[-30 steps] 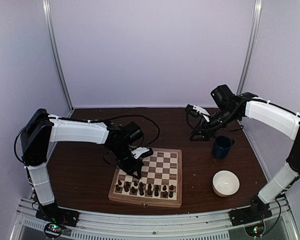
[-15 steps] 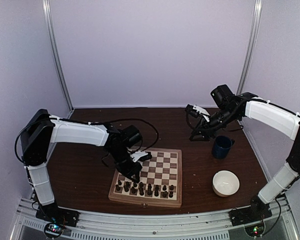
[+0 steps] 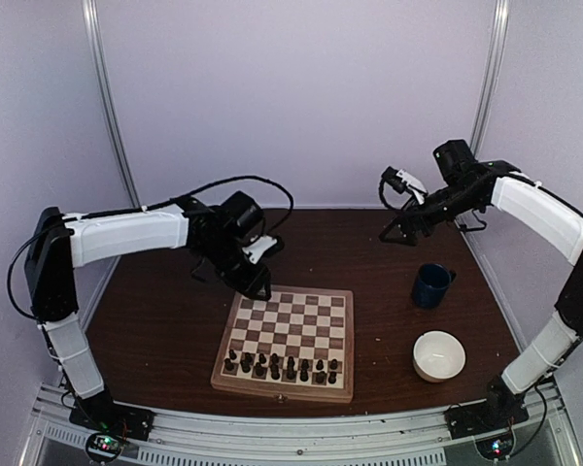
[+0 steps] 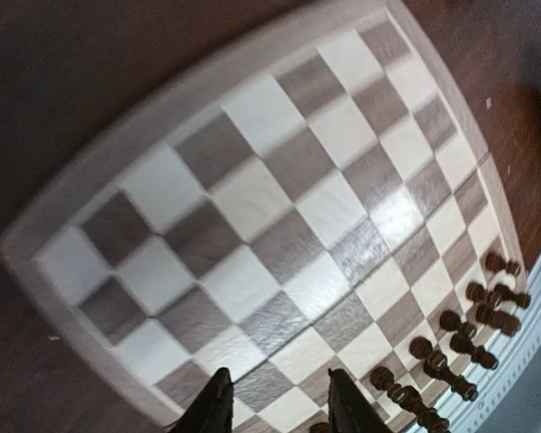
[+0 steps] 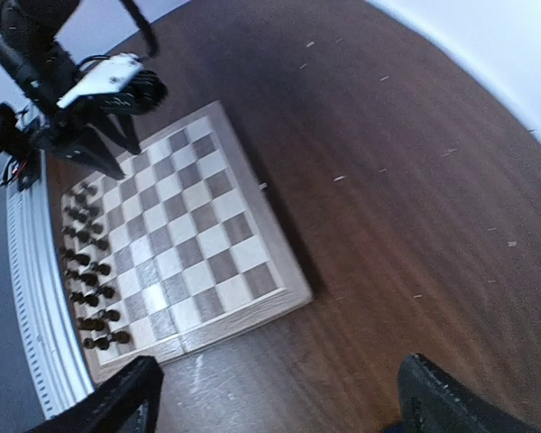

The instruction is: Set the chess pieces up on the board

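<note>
top, left-wrist and right-wrist views of a chess set-up. the chess pieces point(image 3: 282, 367) stand crowded in the two ranks nearest the arm bases on the board point(image 3: 306, 320), which lies on the dark tabletop; its other ranks are bare. the left gripper point(image 3: 257, 287) hangs over the board's far left corner with its claw parted a little and nothing in it, as the wrist view confirms (left gripper point(image 4: 279, 406); board point(image 4: 252, 225); chess pieces point(image 4: 451, 352)). the right gripper point(image 3: 396, 233) is raised high over the far right of the table, beyond the blue mug point(image 3: 430, 284) and white bowl point(image 3: 438, 354), its claw spread wide and empty (right gripper point(image 5: 279, 397)). likely hazards: the pieces sit so near one another that fingers lowered beside one could tip its neighbours, and a toppled piece could roll off the near border; the right arm, coming down toward the board, could clip the mug. limits of the views: piece types and an exact count cannot be read; whether every piece is upright is unclear, since the left wrist picture is blurred; both wrist views crop the fingers to their tips; no light pieces show.
</note>
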`<state>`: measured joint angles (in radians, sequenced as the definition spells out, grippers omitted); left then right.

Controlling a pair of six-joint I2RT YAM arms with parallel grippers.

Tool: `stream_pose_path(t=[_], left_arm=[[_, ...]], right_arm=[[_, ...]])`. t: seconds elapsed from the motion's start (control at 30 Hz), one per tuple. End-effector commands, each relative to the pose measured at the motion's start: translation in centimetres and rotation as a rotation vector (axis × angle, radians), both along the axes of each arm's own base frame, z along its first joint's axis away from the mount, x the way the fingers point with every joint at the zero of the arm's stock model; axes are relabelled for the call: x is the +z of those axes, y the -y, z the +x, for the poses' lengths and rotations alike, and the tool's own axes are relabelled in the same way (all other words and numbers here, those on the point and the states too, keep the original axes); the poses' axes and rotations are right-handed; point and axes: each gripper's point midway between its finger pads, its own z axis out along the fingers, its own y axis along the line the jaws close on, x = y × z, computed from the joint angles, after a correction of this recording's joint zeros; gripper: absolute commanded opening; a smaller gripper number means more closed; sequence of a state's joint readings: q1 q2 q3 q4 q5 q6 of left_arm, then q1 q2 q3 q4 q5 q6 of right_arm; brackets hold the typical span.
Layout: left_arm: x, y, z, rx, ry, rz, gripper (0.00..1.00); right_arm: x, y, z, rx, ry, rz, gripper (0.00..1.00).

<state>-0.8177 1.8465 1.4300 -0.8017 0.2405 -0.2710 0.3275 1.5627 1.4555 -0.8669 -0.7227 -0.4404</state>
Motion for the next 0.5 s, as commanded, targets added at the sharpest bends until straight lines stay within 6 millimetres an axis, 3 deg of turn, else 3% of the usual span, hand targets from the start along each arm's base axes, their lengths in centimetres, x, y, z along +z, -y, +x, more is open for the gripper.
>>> stream_pose_path(t=[0.0, 0.03, 0.07, 0.1, 0.2, 0.47], left_arm=[[10.1, -4.5, 6.4, 0.134, 0.353, 0.009, 0.44], [11.5, -5.7, 7.4, 0.173, 0.405, 0.012, 0.49], [12.9, -7.0, 8.2, 0.213, 0.447, 0.006, 0.82], [14.1, -8.1, 8.9, 0.250, 0.481, -0.012, 0.96], [16.5, -11.1, 10.2, 0.355, 0.548, -0.070, 0.98], [17.1, -15.9, 10.0, 0.492, 0.704, -0.064, 0.98]], right_arm=[[6.5, 5.5, 4.6, -0.314, 0.191, 0.004, 1.00], [6.9, 7.3, 5.8, -0.436, 0.211, -0.023, 0.99], [7.1, 8.5, 6.4, -0.518, 0.231, -0.053, 1.00], [7.0, 9.4, 6.8, -0.564, 0.241, -0.083, 1.00], [6.7, 11.3, 7.2, -0.684, 0.234, -0.125, 0.99], [6.8, 10.9, 5.8, -0.667, 0.251, -0.070, 0.99]])
